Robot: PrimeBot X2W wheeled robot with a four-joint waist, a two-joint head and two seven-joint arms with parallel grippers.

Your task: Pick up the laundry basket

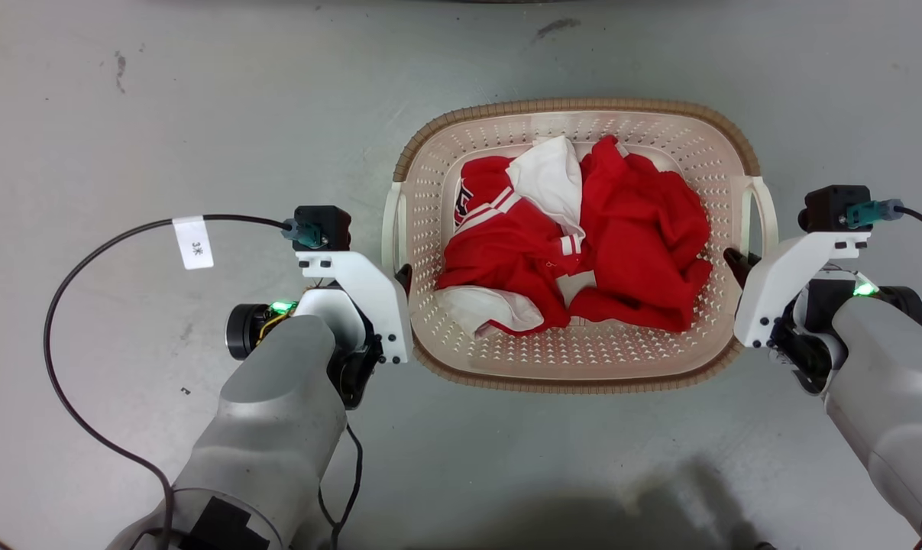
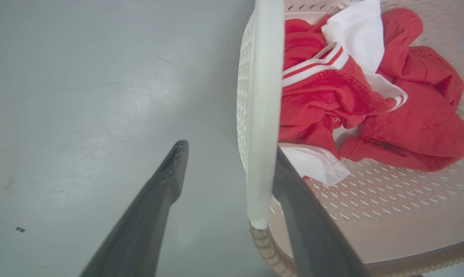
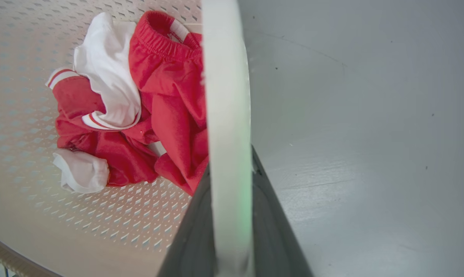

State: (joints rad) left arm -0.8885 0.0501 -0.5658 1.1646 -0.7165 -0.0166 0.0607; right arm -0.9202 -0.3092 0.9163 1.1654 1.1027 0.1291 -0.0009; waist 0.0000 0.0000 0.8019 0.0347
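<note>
where: laundry basket [image 1: 575, 382] on floor [image 1: 201, 114], straight ahead, red clothes [image 1: 636, 237] inside | left gripper [image 2: 228, 150]: wide open around left handle [image 2: 264, 115], not squeezing yet | right gripper [image 3: 230, 161]: pinched tight on right handle [image 3: 226, 96] | why: holding both sides, likely to lift flat without tipping

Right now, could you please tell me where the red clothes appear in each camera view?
Head view: the red clothes sit at centre, inside the laundry basket.
Left wrist view: red clothes upper right, just right of the basket's left handle.
Right wrist view: red clothes upper left, just left of the basket's right handle.
Shared landmark: the white garment lying among them.
</note>
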